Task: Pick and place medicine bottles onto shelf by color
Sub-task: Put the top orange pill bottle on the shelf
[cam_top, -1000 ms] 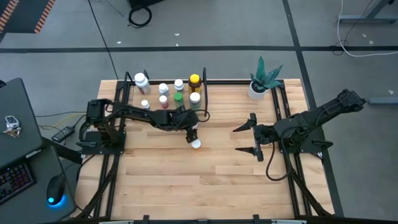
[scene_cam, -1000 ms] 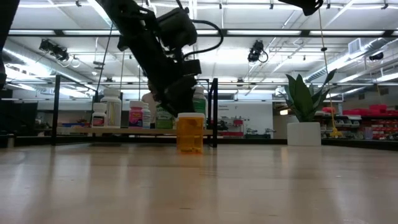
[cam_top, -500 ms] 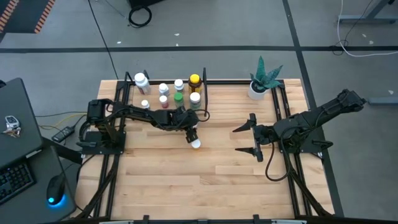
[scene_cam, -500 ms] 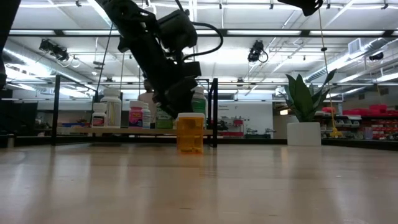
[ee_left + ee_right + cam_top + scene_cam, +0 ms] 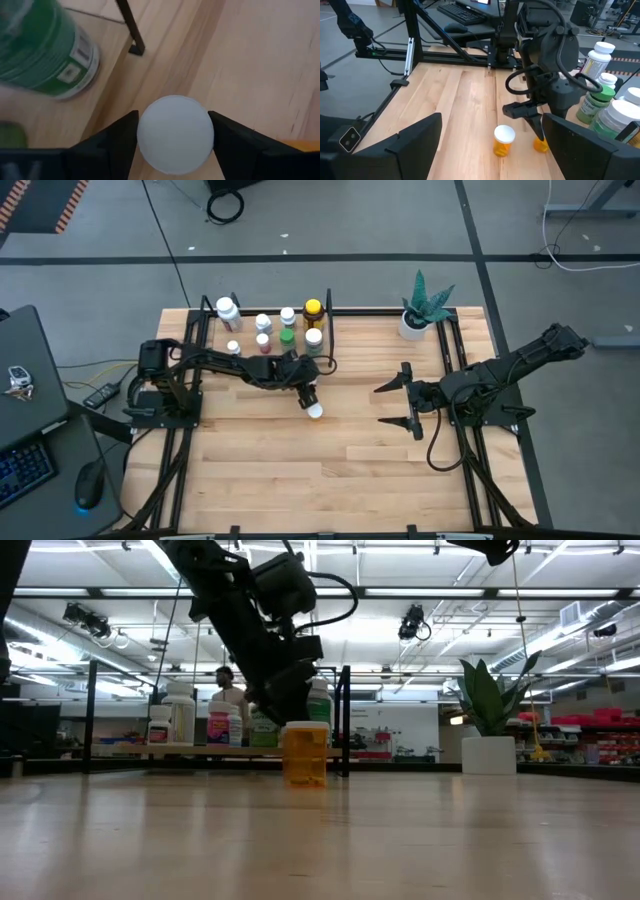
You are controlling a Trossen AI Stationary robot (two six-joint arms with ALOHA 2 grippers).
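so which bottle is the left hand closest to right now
The orange bottle with the white cap, standing near another orange bottle on the bare table in front of the shelf. The left hand straddles its cap; every bottle but these two stands on the shelf.

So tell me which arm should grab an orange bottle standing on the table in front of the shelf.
Left. The left gripper already sits over an orange bottle, fingers either side of its white cap. The right gripper waits open, well off to the right.
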